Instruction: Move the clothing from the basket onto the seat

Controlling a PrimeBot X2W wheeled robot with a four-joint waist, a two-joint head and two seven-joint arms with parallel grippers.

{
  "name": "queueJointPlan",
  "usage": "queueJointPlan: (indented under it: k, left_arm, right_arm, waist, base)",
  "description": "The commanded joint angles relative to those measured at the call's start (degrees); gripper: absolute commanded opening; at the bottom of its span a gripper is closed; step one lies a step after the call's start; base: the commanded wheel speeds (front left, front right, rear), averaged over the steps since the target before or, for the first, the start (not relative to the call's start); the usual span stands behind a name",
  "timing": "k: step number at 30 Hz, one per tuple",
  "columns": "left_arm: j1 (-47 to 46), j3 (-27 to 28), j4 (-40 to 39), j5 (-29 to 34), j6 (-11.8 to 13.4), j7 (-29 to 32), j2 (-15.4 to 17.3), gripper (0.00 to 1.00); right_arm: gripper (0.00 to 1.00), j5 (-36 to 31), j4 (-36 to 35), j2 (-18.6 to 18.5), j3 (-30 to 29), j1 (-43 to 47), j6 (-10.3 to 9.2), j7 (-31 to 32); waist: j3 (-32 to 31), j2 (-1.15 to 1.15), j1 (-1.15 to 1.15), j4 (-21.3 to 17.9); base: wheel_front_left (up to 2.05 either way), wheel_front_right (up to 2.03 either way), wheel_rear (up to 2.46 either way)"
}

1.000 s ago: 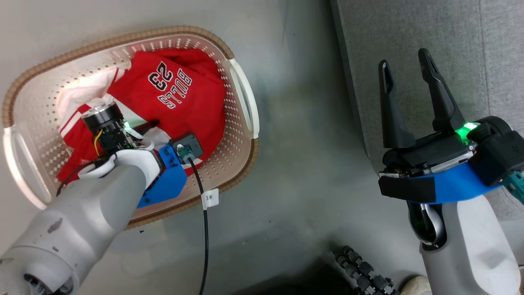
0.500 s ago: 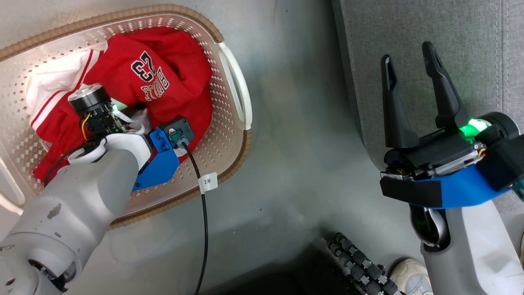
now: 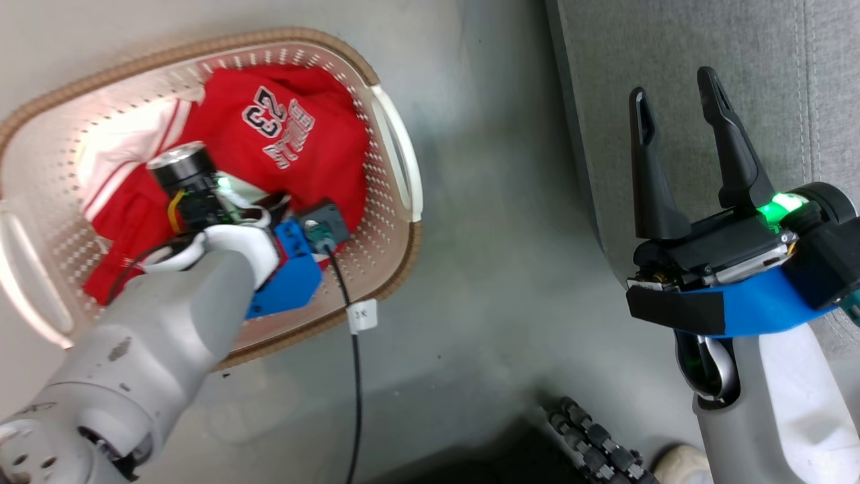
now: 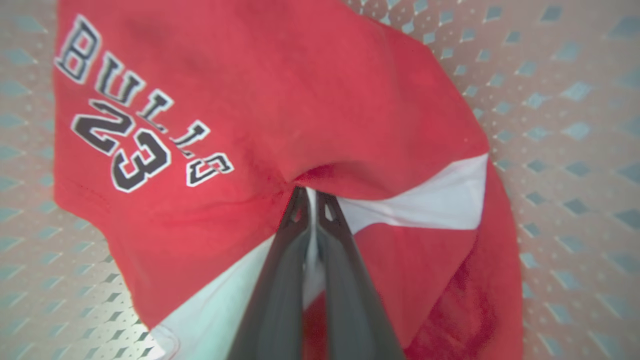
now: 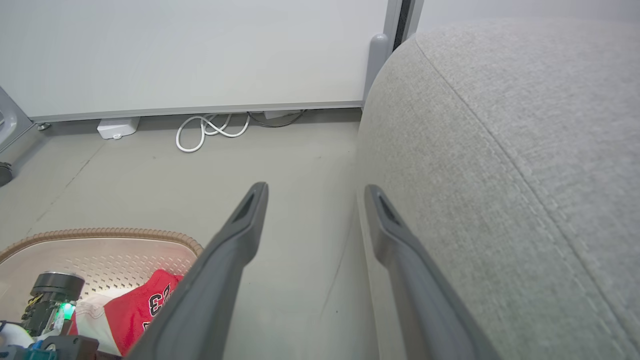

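1. The left tool [image 4: 310, 192] is pinched shut on a fold of the clothing [image 4: 300, 100], inside the basket [image 3: 403, 259] at 10 o'clock in the head view.
2. Lift straight up until the fabric clears the basket; a thin pinch may slip.
3. Carry to the seat [image 3: 759, 40] at 2 o'clock.
4. The left forearm [image 3: 168, 336] angles steeply down; the right tool [image 3: 673, 84] stands wide and empty over the seat edge.
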Motion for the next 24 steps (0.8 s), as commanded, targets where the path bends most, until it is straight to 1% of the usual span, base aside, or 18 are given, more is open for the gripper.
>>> queueJointPlan:
  k: [1, 7, 15, 20, 24]
  left_arm:
    - [0.33, -0.1, -0.52, -0.54, -0.08, -1.16, -0.69, 0.0]
    - [1.25, -0.1, -1.54, -2.42, -0.08, -5.09, -3.09, 0.0]
    - [2.44, -0.1, -2.71, -7.78, -0.08, -10.94, -5.88, 0.0]
    - [3.28, -0.1, -3.59, -12.21, -0.07, -13.38, -6.7, 0.0]
    - [4.03, -0.07, -4.83, -15.43, -0.07, -14.63, -6.72, 0.0]
  right_arm:
    - [1.0, -0.31, 0.3, -0.06, -0.28, -1.16, 0.01, -0.24]
    - [1.0, -1.47, 1.56, -0.08, -0.58, -1.0, 0.01, -0.24]
    - [1.0, -3.59, 3.69, -0.09, -1.52, 0.27, 0.01, -0.24]
    - [1.0, -4.61, 5.24, -0.09, -2.34, 1.86, 0.01, -0.24]
    - [1.0, -4.98, 6.38, -0.09, -2.55, 3.21, 0.01, -0.24]
  waist:
    - [-1.51, 0.0, 0.0, 1.11]
    - [-6.08, 0.0, 0.0, 3.82]
    - [-13.48, 0.0, 0.0, 7.86]
    - [-18.74, 0.0, 0.0, 9.89]
    - [-23.15, 0.0, 0.0, 10.98]
  base:
    - [0.0, 0.0, 0.0]
    - [0.0, 0.0, 0.0]
    - [0.0, 0.0, 0.0]
    - [0.0, 0.0, 0.0]
    - [0.0, 0.0, 0.0]
